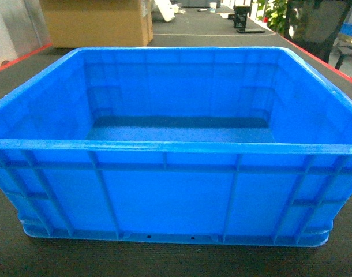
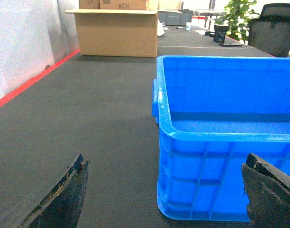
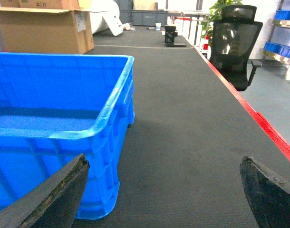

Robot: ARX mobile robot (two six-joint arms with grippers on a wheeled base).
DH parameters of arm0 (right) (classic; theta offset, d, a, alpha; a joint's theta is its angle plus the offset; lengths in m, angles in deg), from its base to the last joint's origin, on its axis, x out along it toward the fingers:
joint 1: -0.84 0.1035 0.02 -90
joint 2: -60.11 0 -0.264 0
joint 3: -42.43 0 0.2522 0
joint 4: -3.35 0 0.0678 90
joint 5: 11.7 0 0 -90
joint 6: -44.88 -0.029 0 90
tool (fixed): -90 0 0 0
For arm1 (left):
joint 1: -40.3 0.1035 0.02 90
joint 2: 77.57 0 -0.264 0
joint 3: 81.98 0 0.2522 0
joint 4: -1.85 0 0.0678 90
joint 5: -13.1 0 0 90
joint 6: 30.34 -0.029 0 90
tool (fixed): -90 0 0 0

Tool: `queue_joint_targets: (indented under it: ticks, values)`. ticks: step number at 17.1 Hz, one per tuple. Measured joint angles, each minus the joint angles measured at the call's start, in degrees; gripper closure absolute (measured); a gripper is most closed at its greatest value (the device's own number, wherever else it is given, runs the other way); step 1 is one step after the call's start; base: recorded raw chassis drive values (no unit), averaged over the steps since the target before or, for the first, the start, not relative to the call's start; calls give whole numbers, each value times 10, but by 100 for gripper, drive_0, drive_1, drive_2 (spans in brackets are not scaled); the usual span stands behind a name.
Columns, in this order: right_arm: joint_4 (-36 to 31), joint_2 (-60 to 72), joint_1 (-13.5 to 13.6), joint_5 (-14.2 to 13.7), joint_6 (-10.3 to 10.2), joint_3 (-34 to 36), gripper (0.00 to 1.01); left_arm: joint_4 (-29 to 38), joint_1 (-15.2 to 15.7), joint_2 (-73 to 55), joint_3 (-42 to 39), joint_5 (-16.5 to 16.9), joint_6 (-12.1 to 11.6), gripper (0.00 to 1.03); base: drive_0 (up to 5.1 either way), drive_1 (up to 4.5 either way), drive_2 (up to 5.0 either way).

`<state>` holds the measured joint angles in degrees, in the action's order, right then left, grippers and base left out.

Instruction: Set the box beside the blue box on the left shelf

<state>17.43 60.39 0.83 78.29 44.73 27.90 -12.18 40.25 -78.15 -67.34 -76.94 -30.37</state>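
Box [image 1: 170, 190], bright blue and open-topped, sits on a dark mat [image 2: 88, 123]. Left gripper [image 2: 164, 190] and right gripper [image 3: 164, 194] gape wide, holding nothing.

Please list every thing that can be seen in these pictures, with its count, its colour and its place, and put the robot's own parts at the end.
crate: one, bright blue, open and empty, in the middle of the dark mat, nearest the robot.
mat: one, dark grey with red edges, under the crate.
cardboard box: one, brown, open flaps, far left on the mat.
office chair: one, black, beyond the mat's right edge.
plant: one, green, far right background.
black object: one, far end of the mat; kind unclear.
left gripper: one, black, open, astride the crate's left corner.
right gripper: one, black, open, astride its right corner.
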Motion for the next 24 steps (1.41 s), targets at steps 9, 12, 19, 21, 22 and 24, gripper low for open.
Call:
queue_joint_targets:
  ticks: [9,12,19,21,22,24]
  values:
    - [0,0,0,0,0,0,3,0,0,0,0,0,0,5,0,0,0]
    - [0,0,0,0,0,0,3,0,0,0,0,0,0,5,0,0,0]
    - [0,0,0,0,0,0,3,0,0,0,0,0,0,5,0,0,0]
    - [0,0,0,0,0,0,3,0,0,0,0,0,0,5,0,0,0]
    - [0,0,0,0,0,0,3,0,0,0,0,0,0,5,0,0,0]
    - [0,0,0,0,0,0,3,0,0,0,0,0,0,5,0,0,0]
